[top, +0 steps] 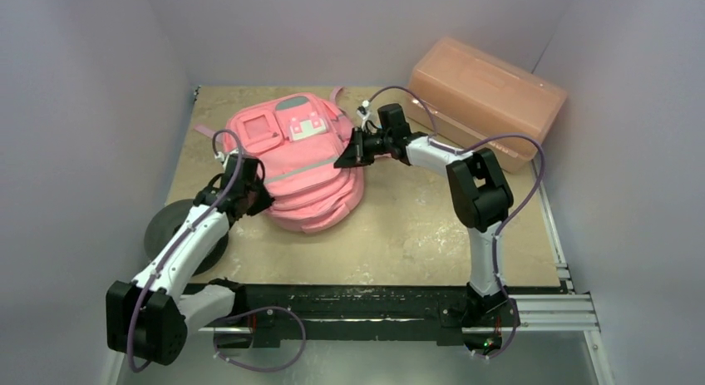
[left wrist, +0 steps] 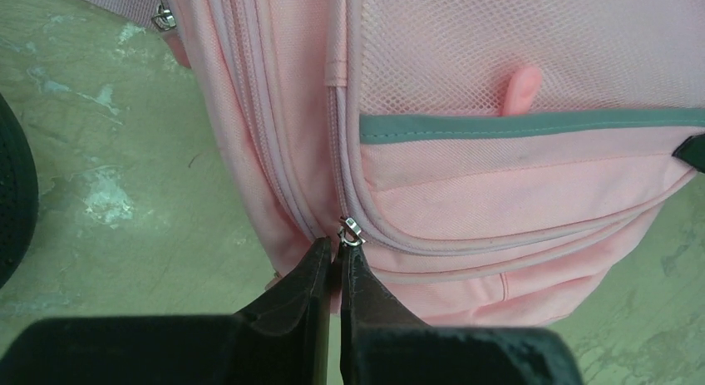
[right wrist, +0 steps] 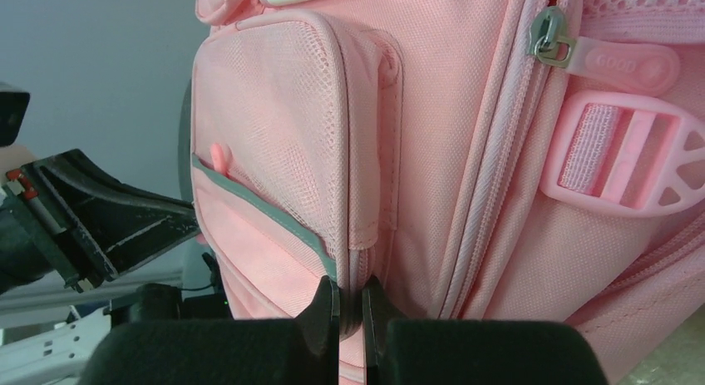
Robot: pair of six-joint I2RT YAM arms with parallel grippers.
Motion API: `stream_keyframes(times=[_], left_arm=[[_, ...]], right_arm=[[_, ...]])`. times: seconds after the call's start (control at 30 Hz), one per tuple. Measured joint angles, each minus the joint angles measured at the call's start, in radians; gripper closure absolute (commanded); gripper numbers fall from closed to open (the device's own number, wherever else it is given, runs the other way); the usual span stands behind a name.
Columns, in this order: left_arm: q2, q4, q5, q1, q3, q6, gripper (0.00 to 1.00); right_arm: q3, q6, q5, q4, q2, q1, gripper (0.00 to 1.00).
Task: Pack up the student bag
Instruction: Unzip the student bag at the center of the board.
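Observation:
The student bag (top: pixel 299 165), soft pink with a grey-and-white patch, lies in the middle of the table between both arms. My left gripper (top: pixel 253 194) is at its near left edge. In the left wrist view this gripper (left wrist: pixel 339 250) is shut, its tips pinching the pull of a silver zipper slider (left wrist: pixel 351 232) at the corner of a front pocket. My right gripper (top: pixel 342 159) presses against the bag's right side. In the right wrist view it (right wrist: pixel 349 295) is shut on a ridge of zipper seam (right wrist: pixel 356 269) below the mesh pocket (right wrist: pixel 274 127).
A rigid translucent orange-pink box (top: pixel 486 94) stands at the back right corner. A dark round object (top: pixel 170 227) lies left of the bag, beside my left arm. Grey walls close in the table on three sides.

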Motion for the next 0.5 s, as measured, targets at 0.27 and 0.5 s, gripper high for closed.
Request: stream_keyframes(times=[0.27, 0.5], left_arm=[[0.148, -0.019, 0.146, 0.145, 0.089, 0.043, 0.95], [0.093, -0.035, 0.195, 0.192, 0.11, 0.061, 0.74]], right_arm=[[0.189, -0.124, 0.011, -0.158, 0.084, 0.0, 1.0], [0.235, -0.191, 0.027, -0.229, 0.087, 0.003, 0.86]])
